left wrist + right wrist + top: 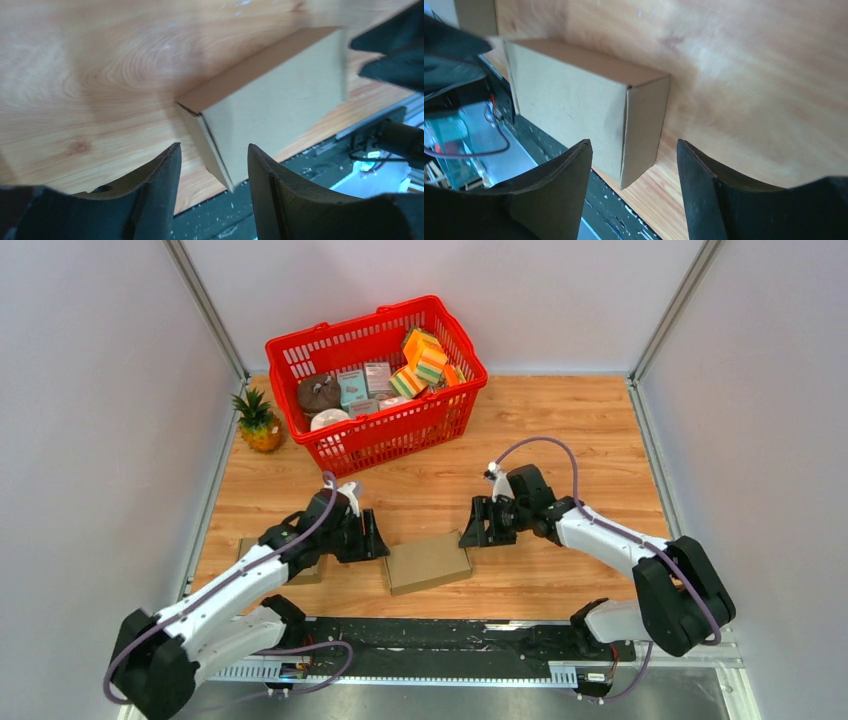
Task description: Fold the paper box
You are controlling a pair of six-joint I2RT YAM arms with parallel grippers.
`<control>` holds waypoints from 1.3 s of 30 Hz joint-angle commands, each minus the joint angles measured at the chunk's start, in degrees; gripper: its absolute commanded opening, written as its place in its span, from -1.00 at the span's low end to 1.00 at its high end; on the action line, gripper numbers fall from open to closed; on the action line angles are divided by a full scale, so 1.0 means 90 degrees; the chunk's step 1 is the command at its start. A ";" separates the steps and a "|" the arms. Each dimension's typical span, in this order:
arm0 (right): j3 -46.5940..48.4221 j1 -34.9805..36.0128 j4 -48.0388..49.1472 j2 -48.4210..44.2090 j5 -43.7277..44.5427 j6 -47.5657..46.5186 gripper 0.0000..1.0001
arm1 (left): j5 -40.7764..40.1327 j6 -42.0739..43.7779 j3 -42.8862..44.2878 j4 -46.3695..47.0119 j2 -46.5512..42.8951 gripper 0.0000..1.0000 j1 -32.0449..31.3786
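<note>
A brown paper box (427,561) lies closed and box-shaped on the wooden table near the front edge, between my two grippers. It also shows in the left wrist view (272,107) and in the right wrist view (574,102). My left gripper (372,538) is open just left of the box; in its wrist view (214,162) the box's near corner lies between the fingers, untouched. My right gripper (477,525) is open just right of the box; in its wrist view (634,162) the box's corner lies between the fingers, untouched.
A red basket (455,410) with several small items stands at the back. A small pineapple (259,422) sits left of it. A second brown cardboard box (300,570) lies under my left arm. A black rail (450,635) runs along the table's front edge.
</note>
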 commanded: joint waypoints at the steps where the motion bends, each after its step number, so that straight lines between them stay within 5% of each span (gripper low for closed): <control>1: -0.0346 0.0476 0.0999 0.0055 0.0057 0.0378 0.32 | 0.0538 -0.0640 -0.0767 0.1784 0.0810 0.19 0.0006; 5: -0.0581 0.1168 0.2104 0.0387 0.0192 0.1228 0.17 | 0.0852 -0.1089 -0.1032 0.2715 0.1824 0.13 0.0015; 9: -0.0309 0.1901 0.2506 0.0923 0.1371 0.1688 -0.29 | -0.0035 -0.0935 -0.0671 0.1547 0.1974 -0.06 0.0434; 13: 0.0189 0.2127 0.2623 0.1392 0.1580 0.1922 -0.45 | -0.1019 -0.0690 -0.0310 0.0472 0.1545 -0.07 0.0621; 16: 0.0473 0.2303 0.2575 0.1579 0.1619 0.2030 -0.47 | -0.2102 -0.0319 0.0159 -0.0836 0.1135 0.05 0.0670; 24: 0.0766 0.2508 0.2945 0.2204 0.1365 0.2313 -0.47 | -0.2984 -0.0318 0.0627 -0.2779 -0.0603 0.36 0.0836; 34: 0.0542 0.2928 0.3209 0.2273 0.2155 0.4021 -0.58 | -0.3280 0.0023 0.2669 -0.3076 -0.0565 0.46 0.0845; 39: 0.0464 0.3172 0.3365 0.2049 0.2614 0.4862 -0.35 | -0.2831 -0.0035 0.2543 -0.2851 -0.0624 0.41 0.0845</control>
